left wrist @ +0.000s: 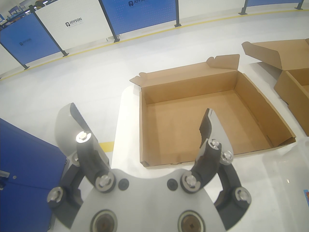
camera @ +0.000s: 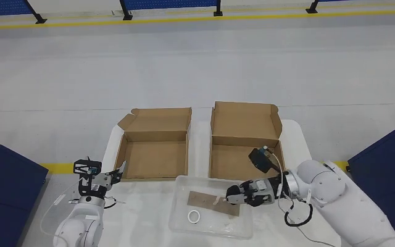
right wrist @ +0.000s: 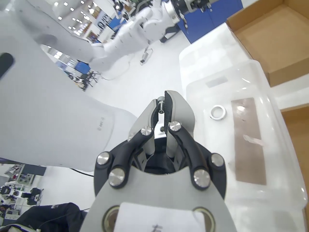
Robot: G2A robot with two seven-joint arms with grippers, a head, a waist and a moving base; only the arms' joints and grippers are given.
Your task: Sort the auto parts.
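My right hand [right wrist: 162, 107] is pressed together on a bolt [right wrist: 160, 104]: small and silver, with a flat head and a short threaded shank, pinched crosswise at my fingertips. My right wrist view gives that detail, along with the white ring [right wrist: 217, 112] lying in the clear tray [right wrist: 263, 73] beside a brown sheet [right wrist: 248, 141].

The top view gives the layout. The tray [camera: 182, 185] is at 6 o'clock on the table [camera: 296, 139], with my right hand [camera: 233, 193] over its 3 o'clock side. The left box [camera: 154, 159] is at 11 o'clock and the right box [camera: 237, 162] at 1. My left hand [left wrist: 140, 109] is spread wide at 8 o'clock.
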